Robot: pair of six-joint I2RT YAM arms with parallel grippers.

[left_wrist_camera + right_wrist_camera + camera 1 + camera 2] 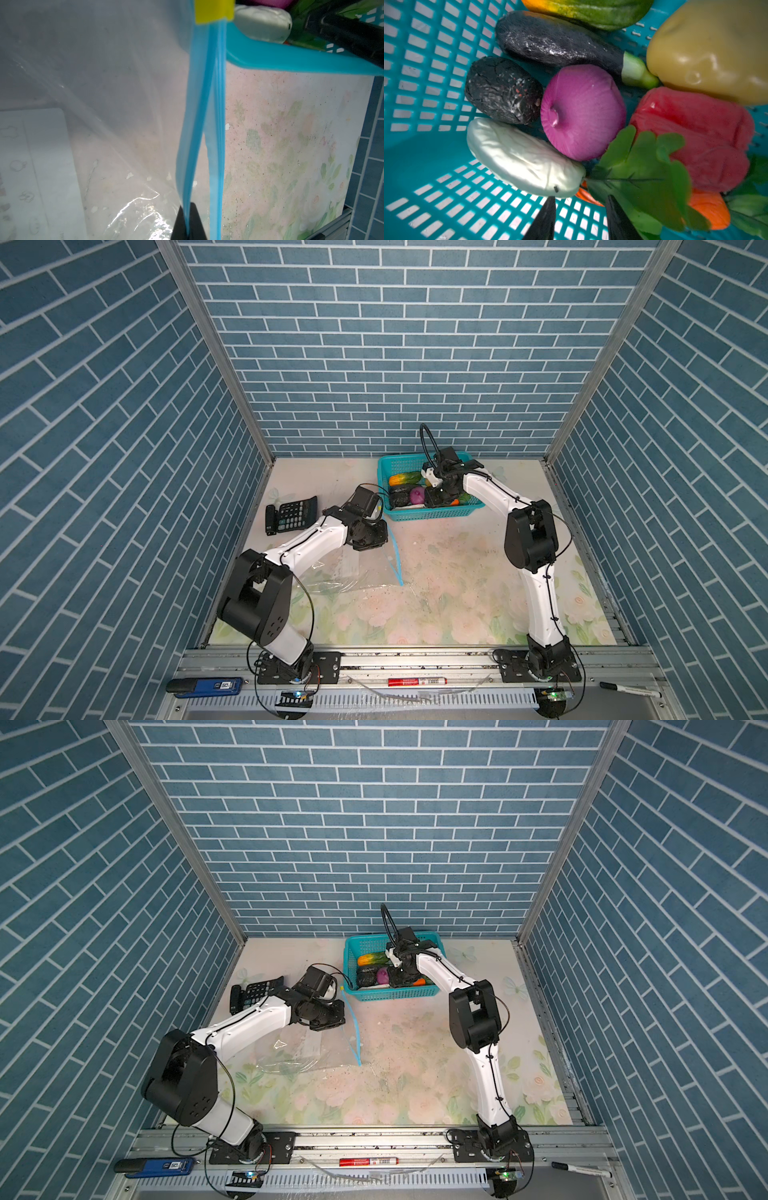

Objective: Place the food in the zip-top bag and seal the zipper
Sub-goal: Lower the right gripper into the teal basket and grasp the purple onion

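Left gripper [188,225] pinching zipper [199,104], right gripper [581,220] parted, empty, carrot [708,209] mostly leaf-hidden.

L arm [311,540], R arm [487,488]: white links, black joints, thin black cables.

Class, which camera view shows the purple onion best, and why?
The right wrist view: the purple onion fills the middle, close and sharp. Both top views show it as a small spot in the basket; the left wrist view catches just a sliver.
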